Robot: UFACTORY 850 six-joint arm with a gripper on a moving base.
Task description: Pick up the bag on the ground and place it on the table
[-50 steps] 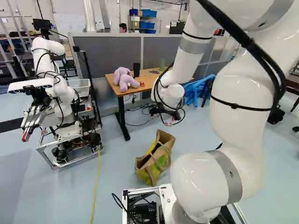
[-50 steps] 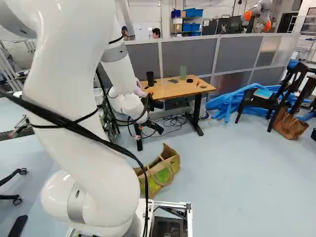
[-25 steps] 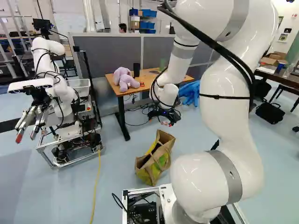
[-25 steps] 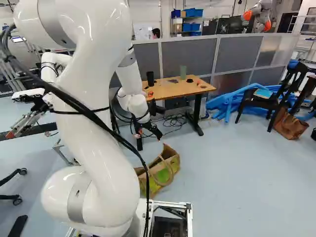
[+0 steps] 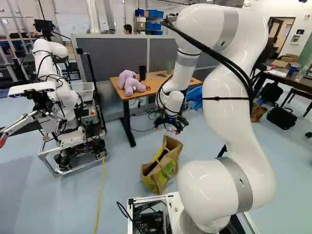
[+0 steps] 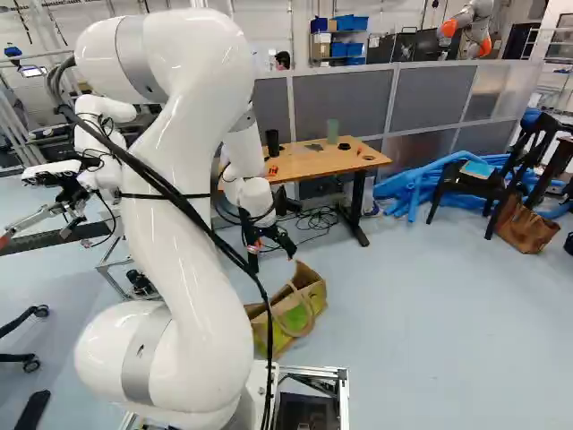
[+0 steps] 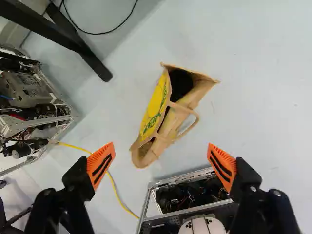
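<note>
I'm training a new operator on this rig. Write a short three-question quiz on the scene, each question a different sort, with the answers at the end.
1. True or false: the end effector is open and holds nothing.
2. Which soft thing sits on the wooden table? (a) a purple plush toy (b) a folded towel (c) a red cushion
3. Fill the gap: the tan-and-yellow shopping bag rests on the ____.

Key: 1. True. 2. (a). 3. Floor.
</note>
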